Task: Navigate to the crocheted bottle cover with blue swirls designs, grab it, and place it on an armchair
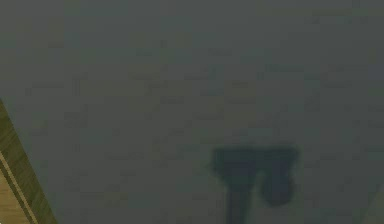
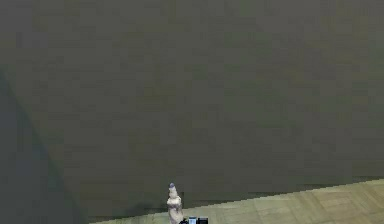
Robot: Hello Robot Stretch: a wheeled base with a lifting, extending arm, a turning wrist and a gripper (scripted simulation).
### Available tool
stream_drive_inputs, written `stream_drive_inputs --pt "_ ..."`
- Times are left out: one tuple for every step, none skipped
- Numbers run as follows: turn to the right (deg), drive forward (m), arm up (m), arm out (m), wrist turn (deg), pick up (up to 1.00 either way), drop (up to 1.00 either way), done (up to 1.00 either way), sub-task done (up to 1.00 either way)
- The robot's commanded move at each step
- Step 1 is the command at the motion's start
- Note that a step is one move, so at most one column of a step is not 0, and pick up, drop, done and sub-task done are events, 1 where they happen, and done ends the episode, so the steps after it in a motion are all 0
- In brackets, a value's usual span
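Note:
In the arm side view a small pale bottle-shaped thing (image 2: 175,204) with a darker top stands upright near the bottom edge, just left of the middle. Its base is level with the strip of wooden floor (image 2: 300,205). Right beside its foot, at the very bottom edge, a small dark piece with a pale mark pokes into the picture; it looks like the end of my gripper (image 2: 190,220). Its far end cannot be made out, so I cannot tell whether it holds anything.
A plain dark wall (image 2: 200,90) stands close on the arm side, with wooden floor along its foot. Ahead, a grey wall (image 1: 190,80) is very near, with a narrow strip of wooden floor (image 1: 18,180) at the forward view's lower left.

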Motion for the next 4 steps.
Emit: stream_drive_inputs --pt "0.0 0.0 0.0 0.0 45.0 0.0 0.0 0.0 0.0" --pt "0.0 0.0 0.0 0.0 27.0 0.0 0.0 0.0 0.0" --pt "0.0 0.0 -0.3 0.0 0.0 0.0 0.0 0.0 0.0" --pt "0.0 0.0 0.0 0.0 0.0 1.0 0.0 0.0 0.0"
